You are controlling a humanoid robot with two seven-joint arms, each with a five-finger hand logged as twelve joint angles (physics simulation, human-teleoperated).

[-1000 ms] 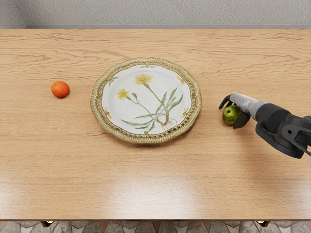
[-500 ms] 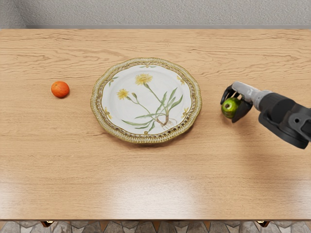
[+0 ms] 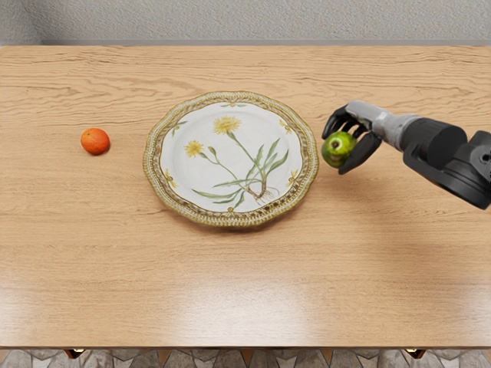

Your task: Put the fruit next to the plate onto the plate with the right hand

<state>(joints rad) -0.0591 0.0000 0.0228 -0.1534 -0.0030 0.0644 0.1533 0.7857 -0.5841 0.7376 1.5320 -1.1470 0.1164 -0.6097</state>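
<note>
As the head view is the only one given, everything here comes from it. The dark grey five-fingered right hand (image 3: 354,135), on an arm entering from the right edge, is curled around the small round green fruit (image 3: 337,148). Its fingers wrap the fruit from above and from the side, so the grasp is closed on it.

The fruit hangs just beside the rim of the round white porcelain plate with painted yellow flowers and a pierced gilt border (image 3: 151,165). It is apart from the plate and not over it. It seems raised off the light wooden table (image 3: 245,276), though I cannot tell how high.

I judge the step in hand to be carrying the fruit towards the plate. Grasp and lift look done; the placing is not yet done. The next move calls for a short travel over the plate's border to its flat middle. Then a gentle lowering is needed before the fingers open, because a round fruit can roll.

In count there are one plate, one hand and two fruits. The second is a small round orange fruit (image 3: 95,141), on the table well apart from the plate, on the side opposite the hand. The left arm does not show.
</note>
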